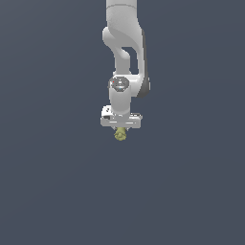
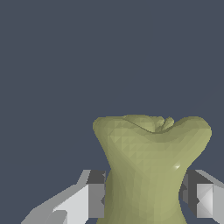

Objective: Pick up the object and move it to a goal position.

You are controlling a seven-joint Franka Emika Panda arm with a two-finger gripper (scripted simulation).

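Claw (image 1: 120, 129) is closed on the object (image 1: 120, 135), fingers (image 2: 94, 199) pressing its narrow waist; obj hangs just below the claw. Risk, in my judgement: grip sits low on a curved surface, so abrupt accel. could let it slip or rotate. Move slowly.

- the object (image 2: 148, 175) fills the gap between the gripper (image 1: 120, 129) fingers (image 2: 94, 199), touching both.
- all around the arm (image 1: 125, 52) only plain dark background shows, nothing blocking.

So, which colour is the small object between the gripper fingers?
Pale olive-yellow, plain with no pattern. The object shows best in the wrist view, at the gripper.
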